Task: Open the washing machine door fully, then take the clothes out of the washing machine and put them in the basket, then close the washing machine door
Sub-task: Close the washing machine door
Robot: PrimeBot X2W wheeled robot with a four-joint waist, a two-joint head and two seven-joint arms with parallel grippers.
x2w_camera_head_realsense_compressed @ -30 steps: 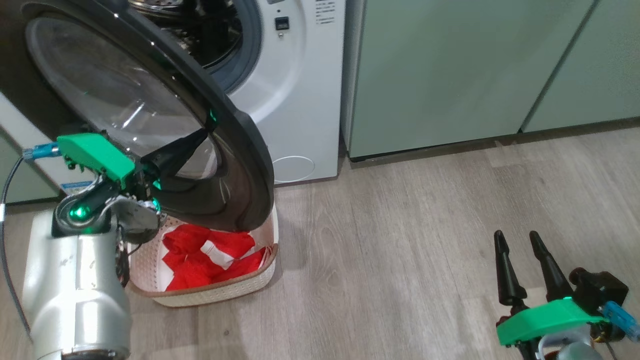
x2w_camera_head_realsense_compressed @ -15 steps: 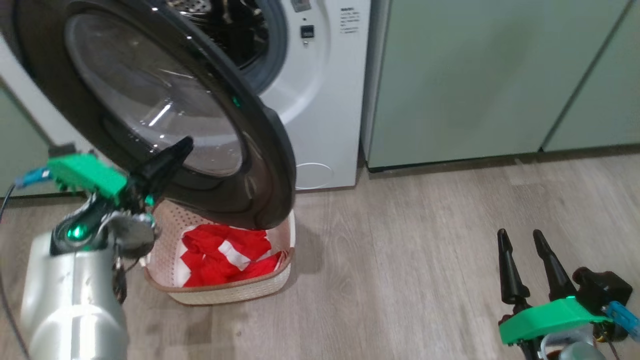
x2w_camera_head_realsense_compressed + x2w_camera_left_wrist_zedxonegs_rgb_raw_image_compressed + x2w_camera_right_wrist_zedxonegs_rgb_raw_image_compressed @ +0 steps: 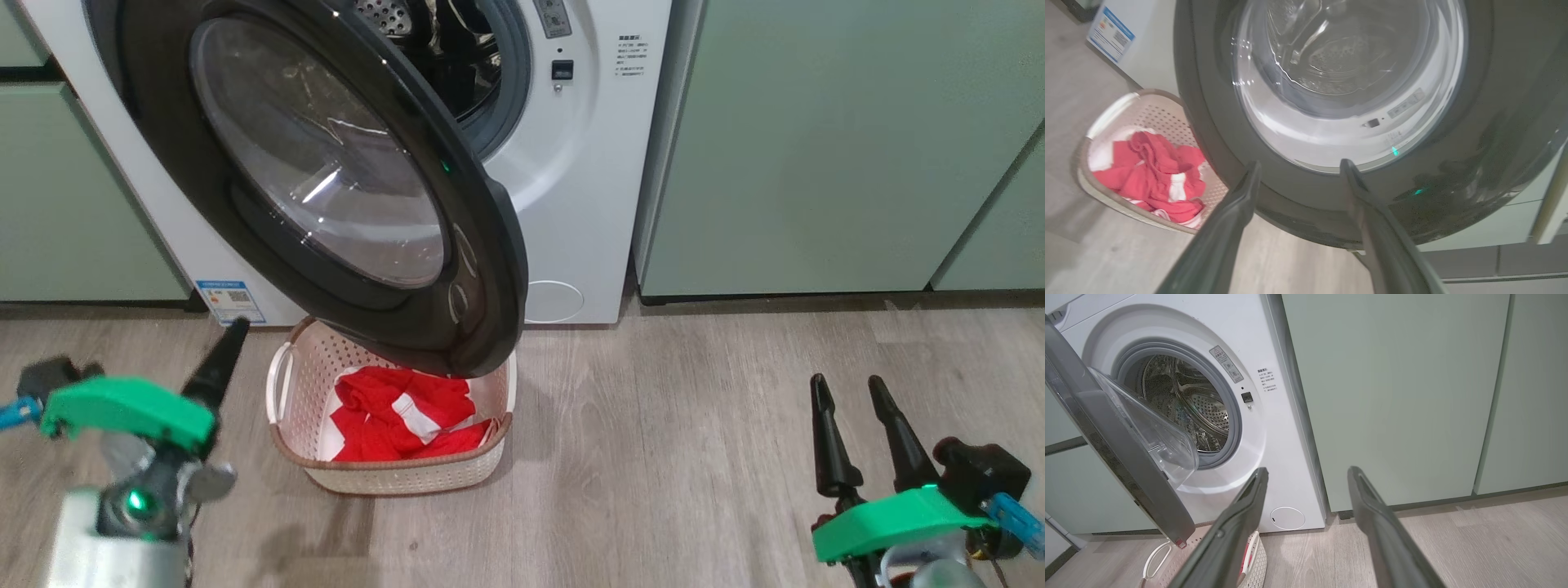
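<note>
**Clothes in the basket, door hanging half-shut**

The clothes lie bunched in the basket, red with white stripes showing. The basket stands on the floor right at the foot of the washing machine, a sensible place for it, since a garment pulled from the opening has only a short drop. What the right wrist view shows of the drum is bare perforated steel, so the unloading looks finished.

The washing machine door stands partway between open and shut. Its hinge is on the left, and its glossy black rim reaches out over the far part of the basket. The rim hangs above the basket and, as far as can be judged, does not touch it, so the door should swing to without catching.

The left pincer has its fingers spread wide with nothing between them. It points at the door's outer face near the lower rim; in the head view it sits near left, apart from the door. That suits a push on the front face to close it, not a grasp. The likely slip is a finger skidding on the slick curved window.

The right pincer is also open and empty, low at the near right over bare floor. There it is well clear of the door's arc, facing the green cabinets.
</note>
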